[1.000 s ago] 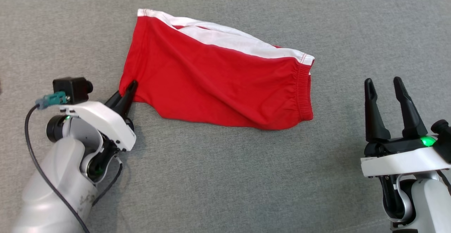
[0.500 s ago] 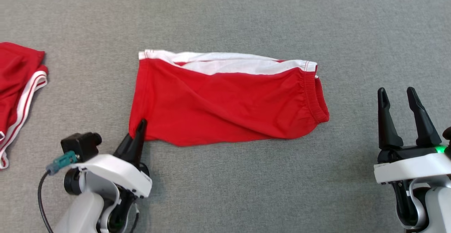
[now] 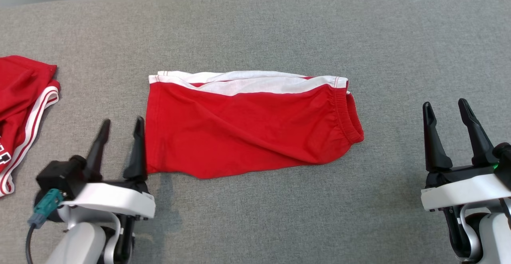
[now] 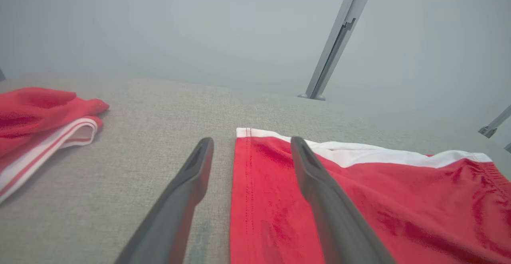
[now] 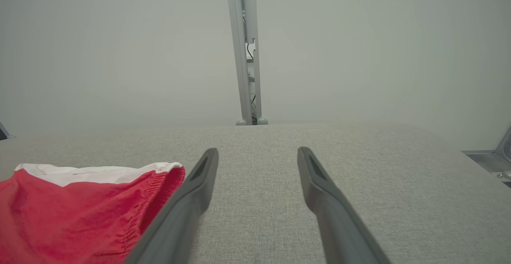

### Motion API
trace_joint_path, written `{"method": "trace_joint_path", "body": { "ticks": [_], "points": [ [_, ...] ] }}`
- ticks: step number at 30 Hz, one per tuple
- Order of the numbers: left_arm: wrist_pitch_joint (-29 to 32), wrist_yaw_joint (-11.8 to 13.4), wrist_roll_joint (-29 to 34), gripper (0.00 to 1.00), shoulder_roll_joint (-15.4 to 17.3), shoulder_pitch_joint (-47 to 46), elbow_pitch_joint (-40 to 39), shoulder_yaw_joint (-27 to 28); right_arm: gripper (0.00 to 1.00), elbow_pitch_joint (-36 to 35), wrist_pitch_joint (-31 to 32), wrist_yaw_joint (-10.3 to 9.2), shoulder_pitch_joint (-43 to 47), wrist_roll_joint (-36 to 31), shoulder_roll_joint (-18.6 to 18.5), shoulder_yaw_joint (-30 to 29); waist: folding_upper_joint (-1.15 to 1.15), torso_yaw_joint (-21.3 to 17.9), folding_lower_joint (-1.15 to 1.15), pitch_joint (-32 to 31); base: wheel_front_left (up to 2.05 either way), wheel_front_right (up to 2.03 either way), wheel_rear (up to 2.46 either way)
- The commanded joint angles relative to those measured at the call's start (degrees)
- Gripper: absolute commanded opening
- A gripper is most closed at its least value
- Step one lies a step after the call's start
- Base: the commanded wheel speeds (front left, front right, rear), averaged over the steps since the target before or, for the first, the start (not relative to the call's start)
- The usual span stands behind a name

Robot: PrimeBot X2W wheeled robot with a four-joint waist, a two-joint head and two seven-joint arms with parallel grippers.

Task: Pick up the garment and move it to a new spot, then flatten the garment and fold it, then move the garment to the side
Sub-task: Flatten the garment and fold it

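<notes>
Garment (image 3: 247, 132) flat beside splayed left claw (image 3: 122, 120)

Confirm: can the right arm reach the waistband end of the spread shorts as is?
Probably yes. The right arm sits beside the waistband, jaws open, with bare grey surface between them.

A pair of red shorts (image 3: 247, 132) lies spread on the grey cloth-covered desk (image 3: 279, 216), near the middle of the head view, its long axis running left to right. A white band (image 3: 259, 83) runs along the far edge, the gathered elastic waistband (image 3: 346, 112) is at the robot's right end, and the stitched leg hem (image 3: 151, 136) is at the left end. The cloth is mostly flat, with shallow creases crossing the red panel, and its near edge slants unevenly.
</notes>
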Motion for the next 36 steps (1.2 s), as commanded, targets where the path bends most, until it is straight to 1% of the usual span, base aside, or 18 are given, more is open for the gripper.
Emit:
{"method": "trace_joint_path", "body": {
  "ticks": [1, 5, 8, 12, 17, 25, 28, 30, 31, 36],
  "points": [
    [-1.1, 0.8, 1.8, 1.00, 0.9, -0.8, -1.3, 0.8, 1.00, -0.4, 0.3, 0.01, 0.0, -0.5, 0.0, -0.1, 0.00, -0.1, 0.00, -0.1, 0.00, 0.00, 0.00],
    [-2.4, 2.2, 6.1, 1.00, 2.7, -1.0, -4.1, 2.2, 1.00, -1.1, 0.6, 0.01, -0.3, -1.5, 0.2, -0.3, 0.00, 0.0, 0.00, -0.5, 0.00, 0.00, 0.00],
    [-2.7, 2.4, 7.8, 1.00, 3.7, -0.2, -5.1, 2.8, 1.00, -1.4, 0.9, 0.01, 0.0, -1.9, 0.3, -0.5, 0.00, -0.1, 0.00, -0.9, 0.00, 0.00, 0.00],
    [-2.6, 2.7, 8.4, 1.00, 4.3, 0.7, -5.2, 2.8, 1.00, -1.5, 1.3, 0.01, 0.6, -2.2, 0.4, -0.7, 0.00, 0.0, 0.00, -1.2, 0.00, 0.00, 0.00],
    [-2.4, 3.0, 8.2, 1.00, 4.1, 1.1, -5.9, 2.5, 1.00, -1.5, 1.6, 0.01, 0.8, -2.2, 0.5, -1.2, 0.00, 0.3, 0.00, -1.4, 0.00, 0.00, 0.00],
    [-2.4, 2.8, 8.8, 1.00, 4.0, -0.4, -6.9, 2.3, 1.00, -2.3, 2.9, 0.01, -0.8, -2.5, 0.5, -1.1, 0.00, 1.1, 0.00, -0.6, 0.00, 0.00, 0.00],
    [-2.5, 2.7, 9.0, 1.00, 3.8, -0.8, -7.1, 2.0, 1.00, -2.6, 3.9, 0.01, -1.7, -2.5, 0.5, 1.0, 0.00, 1.6, 0.00, -0.3, 0.00, 0.00, 0.00],
    [-2.6, 2.6, 9.1, 1.00, 3.5, -1.1, -7.2, 1.8, 1.00, -2.4, 4.8, 0.01, -2.4, -2.4, 0.1, 3.6, 0.00, 1.9, 0.00, -0.2, 0.00, 0.00, 0.00],
    [-2.6, 2.6, 9.1, 1.00, 3.5, -1.1, -7.2, 1.8, 1.00, -2.4, 4.8, 0.01, -2.4, -2.4, 0.1, 3.6, 0.00, 1.9, 0.00, -0.2, 0.00, 0.00, 0.00],
    [-2.7, 2.2, 9.3, 1.00, 2.5, -2.0, -6.9, 1.0, 1.00, 0.1, 7.1, 0.00, -4.3, -1.9, 0.3, 8.5, 0.00, 3.3, 0.00, 0.3, 0.00, 0.00, 0.00]
  ]
}}
